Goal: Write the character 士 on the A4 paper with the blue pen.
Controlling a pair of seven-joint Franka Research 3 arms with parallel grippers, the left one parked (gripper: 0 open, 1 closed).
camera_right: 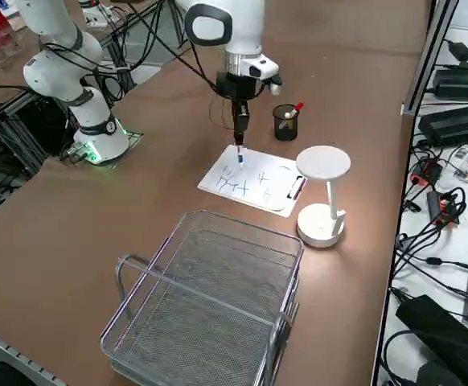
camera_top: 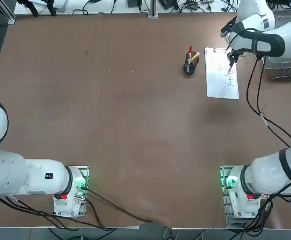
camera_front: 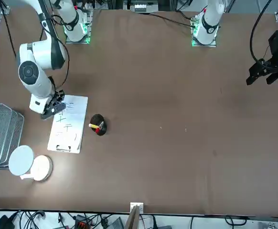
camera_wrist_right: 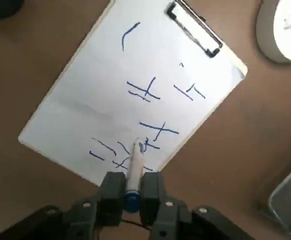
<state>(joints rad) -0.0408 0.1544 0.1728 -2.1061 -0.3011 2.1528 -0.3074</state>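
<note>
The paper (camera_wrist_right: 90, 90) on its clipboard (camera_wrist_right: 239, 63) is flanked by a pen cup (camera_top: 188, 69) at left and a wire basket (camera_right: 210, 310) at right, with a pen (camera_wrist_right: 136, 167) held above in the right gripper (camera_wrist_right: 133, 187).

blue pen (camera_wrist_right: 136, 167) partly hidden between the fingers of the right claw (camera_wrist_right: 134, 180) at one o'clock on the table (camera_top: 135, 125), handwritten marks (camera_wrist_right: 121, 162) on the A4 paper (camera_wrist_right: 85, 85) partly covered, wire basket (camera_front: 0, 133) cut off at the front view's nine o'clock

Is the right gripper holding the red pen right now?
No, the right gripper grips the blue-capped pen, while the red pen stands in the black pen cup.
</note>
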